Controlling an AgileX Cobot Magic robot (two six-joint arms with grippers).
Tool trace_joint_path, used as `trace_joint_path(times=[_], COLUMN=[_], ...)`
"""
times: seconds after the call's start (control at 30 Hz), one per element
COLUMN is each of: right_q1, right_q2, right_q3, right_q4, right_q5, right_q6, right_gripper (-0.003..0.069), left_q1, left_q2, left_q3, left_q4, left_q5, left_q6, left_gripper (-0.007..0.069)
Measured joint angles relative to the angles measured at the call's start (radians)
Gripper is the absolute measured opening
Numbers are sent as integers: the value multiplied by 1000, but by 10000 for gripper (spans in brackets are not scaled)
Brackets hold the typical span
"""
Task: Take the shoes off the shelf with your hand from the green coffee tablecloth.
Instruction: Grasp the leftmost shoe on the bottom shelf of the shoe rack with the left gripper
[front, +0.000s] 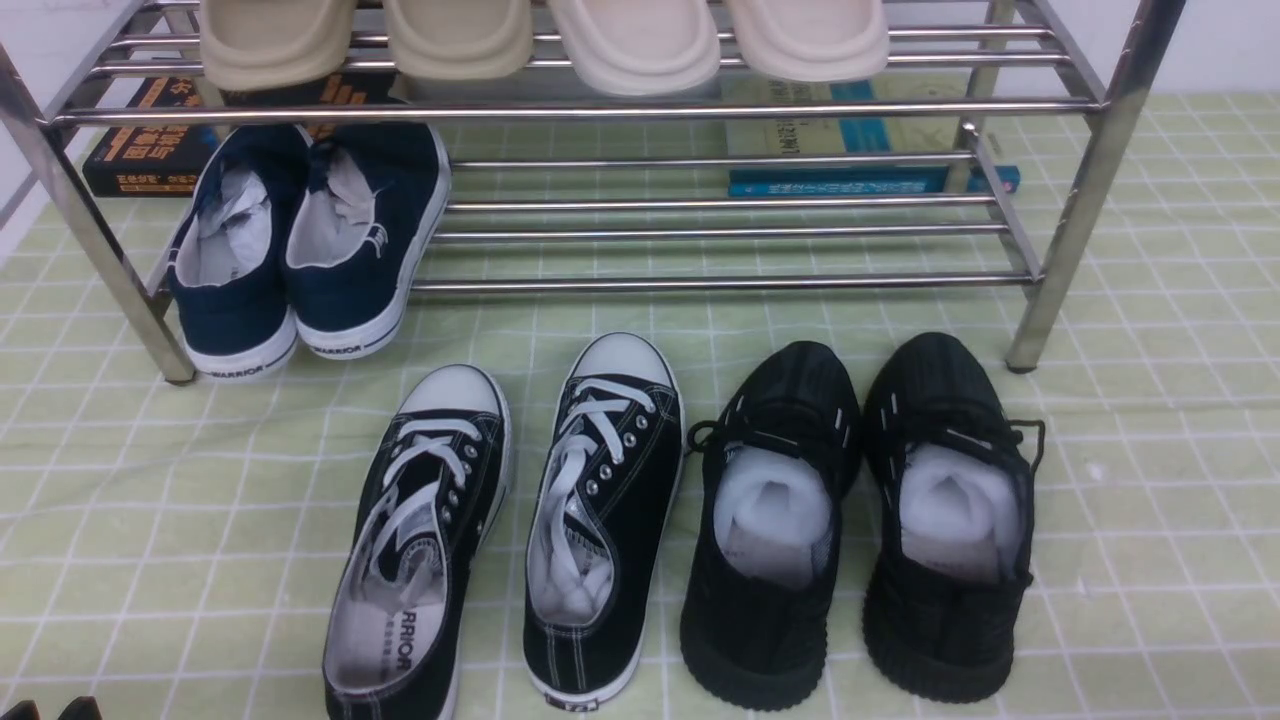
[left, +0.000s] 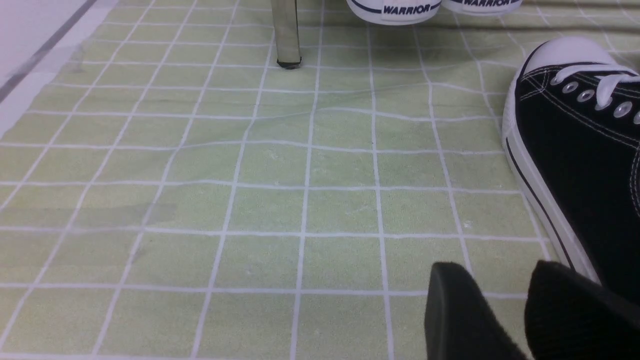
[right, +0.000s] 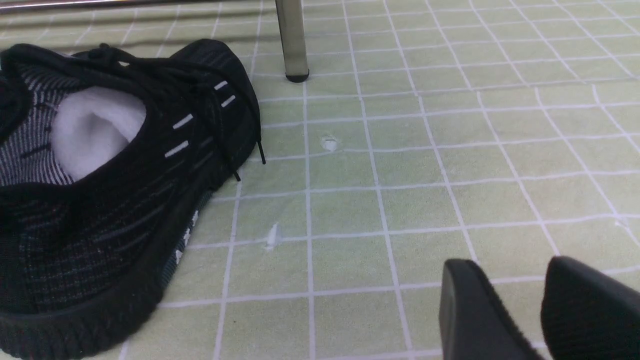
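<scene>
"Where are the pair of navy-blue canvas slip-ons with white rubber soles (front: 235, 315)?"

"On the lower tier of the two-tier rack of shiny chrome tubes (front: 700, 111), at its left end. They're side by side, heels towards us, both marked WARRIOR."

"And the grippers?"

"The black left gripper (left: 492, 295) has its fingertips parted, with the pale green cloth with a white line grid (left: 340, 210) showing between them. The black right gripper (right: 510, 300) is parted too, over the cloth."

"What stands in the way?"

"The black canvas lace-up sneakers with white toe caps (front: 620, 450) are on the cloth in front of the rack, the left one near the slip-ons. The rack's front left leg comes down just beside the left slip-on; I can't tell whether they touch. To the right of the sneakers sit the black ribbed-sole shoes with thin cords (front: 765, 620)."

"Anything above or behind?"

"Two beige, smooth, rounded slippers (front: 460, 45) and two pinkish-cream ones (front: 640, 45) on the upper tier. Behind the slip-ons, a dark book with orange lettering (front: 150, 160); farther right, a pale yellow-green and blue book (front: 780, 135) above a blue book (front: 840, 182)."

"How do the surfaces look?"

"Light grey lining in the slip-ons, crumpled whitish stuffing inside; puffy white wads in the black shoes. The metal gleams, and the cloth has soft wrinkles that bend its lines."
</scene>
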Motion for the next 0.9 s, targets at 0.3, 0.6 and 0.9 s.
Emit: trace_joint_path(times=[0.3, 0.6, 0.9], right_q1=[0, 0, 0], right_q2=[0, 0, 0], right_q3=[0, 0, 0], right_q4=[0, 0, 0], right_q5=[0, 0, 0], right_q6=[0, 0, 0], right_gripper=[239, 239, 239], left_q1=[0, 0, 0], left_q2=[0, 0, 0], left_q3=[0, 4, 4], left_q4=[-33, -591, -689], left_q5=[0, 4, -91], left_q6=[-40, -585, -720], left_gripper=[242, 242, 242])
